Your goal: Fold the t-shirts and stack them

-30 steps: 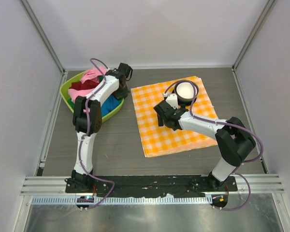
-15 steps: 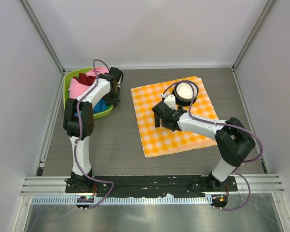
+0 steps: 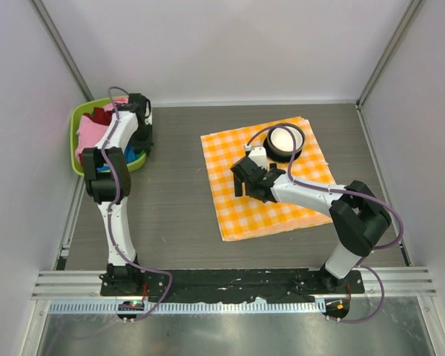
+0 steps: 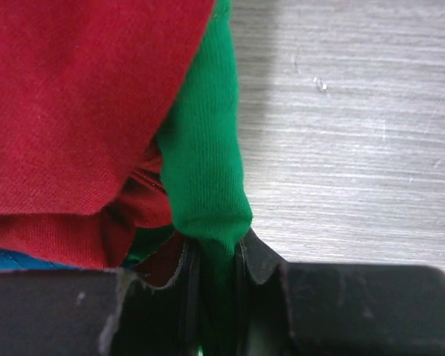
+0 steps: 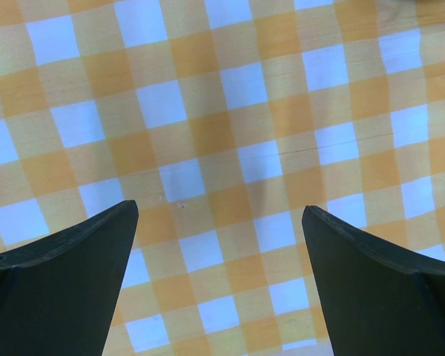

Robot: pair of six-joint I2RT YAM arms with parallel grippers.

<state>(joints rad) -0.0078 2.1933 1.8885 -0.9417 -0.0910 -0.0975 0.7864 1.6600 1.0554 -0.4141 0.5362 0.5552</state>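
Note:
The t-shirts lie bunched in a lime-green basket (image 3: 76, 119) at the back left: a pink one (image 3: 89, 133), a dark red one (image 3: 101, 116) and a blue one (image 3: 131, 157). In the left wrist view a fold of the green t-shirt (image 4: 204, 163) runs down between the jaws of my left gripper (image 4: 216, 259), which is shut on it. The dark red shirt (image 4: 81, 96) lies beside it, and a sliver of blue (image 4: 15, 259) shows below. From above, my left gripper (image 3: 142, 139) sits at the basket's right side. My right gripper (image 3: 243, 178) hovers open over the checked cloth (image 3: 282, 215), nothing between its fingers (image 5: 74, 252).
The orange-and-white checked cloth (image 5: 230, 126) is spread at centre right, with a dark bowl (image 3: 285, 139) with a white inside on its far end. White walls close in the back and both sides. Bare grey table (image 4: 356, 133) lies between basket and cloth.
My left arm has swung left, and the basket of shirts has shifted with it toward the back left corner. My right gripper has edged slightly left, still open.

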